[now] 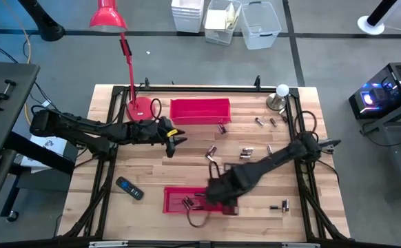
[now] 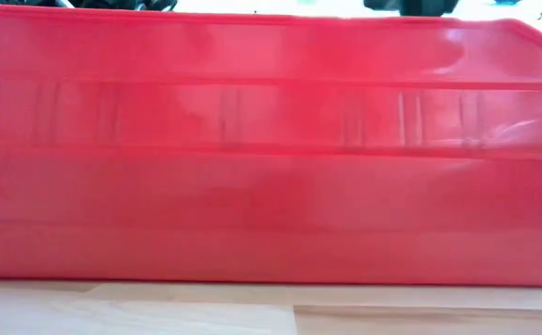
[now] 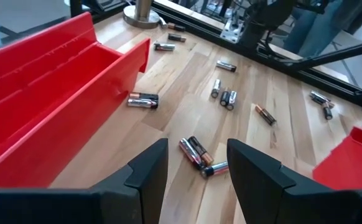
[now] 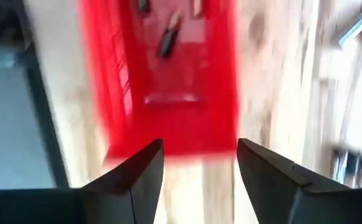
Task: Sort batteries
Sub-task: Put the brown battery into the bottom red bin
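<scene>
Several small batteries lie scattered on the wooden table, among them three just beyond my left gripper [image 3: 198, 169] and others at mid-table [image 1: 245, 151]. My left gripper [image 1: 176, 138] hovers open above the table near the far red tray [image 1: 200, 110], with nothing between its fingers. My right gripper [image 1: 218, 194] points down, open and empty, over the near red tray [image 1: 176, 200]. In the right wrist view that tray [image 4: 168, 118] holds a few batteries [image 4: 168, 38] beyond the gripper [image 4: 199, 158].
A red desk lamp [image 1: 137, 107] stands at the far left of the table and a silvery stand with a white ball [image 1: 280, 96] at the far right. A black handset [image 1: 129, 187] lies near left. The near tray's wall [image 2: 271, 149] fills the low view.
</scene>
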You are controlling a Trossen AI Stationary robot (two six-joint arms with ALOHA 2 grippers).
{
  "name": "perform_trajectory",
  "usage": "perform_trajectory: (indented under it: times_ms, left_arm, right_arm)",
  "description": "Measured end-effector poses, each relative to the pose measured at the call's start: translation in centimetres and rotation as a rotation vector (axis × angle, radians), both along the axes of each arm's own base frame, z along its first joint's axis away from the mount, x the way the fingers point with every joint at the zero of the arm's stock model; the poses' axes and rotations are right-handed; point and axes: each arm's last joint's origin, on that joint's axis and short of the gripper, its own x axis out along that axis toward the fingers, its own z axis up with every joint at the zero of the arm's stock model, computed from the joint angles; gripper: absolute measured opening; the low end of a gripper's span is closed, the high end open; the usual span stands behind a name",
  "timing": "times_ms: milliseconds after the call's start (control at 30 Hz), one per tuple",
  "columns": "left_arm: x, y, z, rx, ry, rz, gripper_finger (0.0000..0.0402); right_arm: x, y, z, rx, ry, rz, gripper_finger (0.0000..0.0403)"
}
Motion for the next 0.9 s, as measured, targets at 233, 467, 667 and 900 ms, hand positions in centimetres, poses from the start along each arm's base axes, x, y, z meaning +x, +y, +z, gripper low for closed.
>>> perform_trajectory:
  times_ms: [233,467,667,900]
  left_arm:
    - [0.0,0.1,0.0,0.003,0.0,0.009,0.0156]
    - [0.0,0.1,0.0,0.004,-0.001,0.011,0.0156]
    - [0.0,0.1,0.0,0.004,-0.001,0.011,0.0156]
    - [0.0,0.1,0.0,0.005,0.001,0.04,0.0156]
  right_arm:
    - [-7.4,2.1,2.2,-0.047,0.029,-0.159,0.0193]
    - [-14.8,3.7,-3.9,0.09,0.197,-0.234,0.0193]
    - [-16.1,3.0,-8.6,0.094,0.174,-0.222,0.0193]
    - [-17.2,1.9,-12.2,0.087,0.189,-0.175,0.0193]
